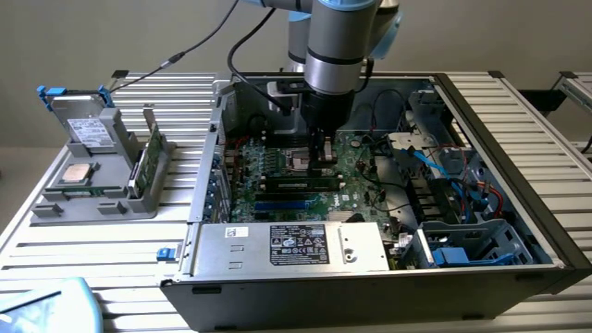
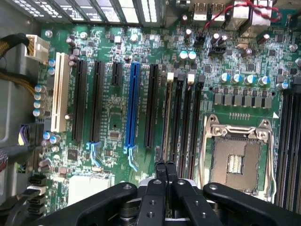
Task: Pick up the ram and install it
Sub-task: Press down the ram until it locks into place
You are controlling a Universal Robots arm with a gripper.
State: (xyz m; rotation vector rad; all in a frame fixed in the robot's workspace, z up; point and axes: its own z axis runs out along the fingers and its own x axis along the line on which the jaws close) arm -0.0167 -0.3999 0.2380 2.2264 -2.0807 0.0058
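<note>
**A:** Item one, the ram?
**B:** The ram (image 2: 168,117) stands on edge in the memory slot next to the long black card slots. In the exterior view, the ram (image 1: 298,184) shows its dark labelled side, inside the open case (image 1: 370,298).
**A:** Gripper?
**B:** Gripper (image 2: 166,165): fingers closed together, tips at the ram's top edge near one end. Contact cannot be told.
**A:** Other entries?
**B:** Exterior view: grey holder (image 1: 55,208) beside the case, with a processor (image 1: 76,173) and an upright green board (image 1: 152,156). Wrist view: processor socket (image 2: 237,160), blue slot (image 2: 133,103).
</note>
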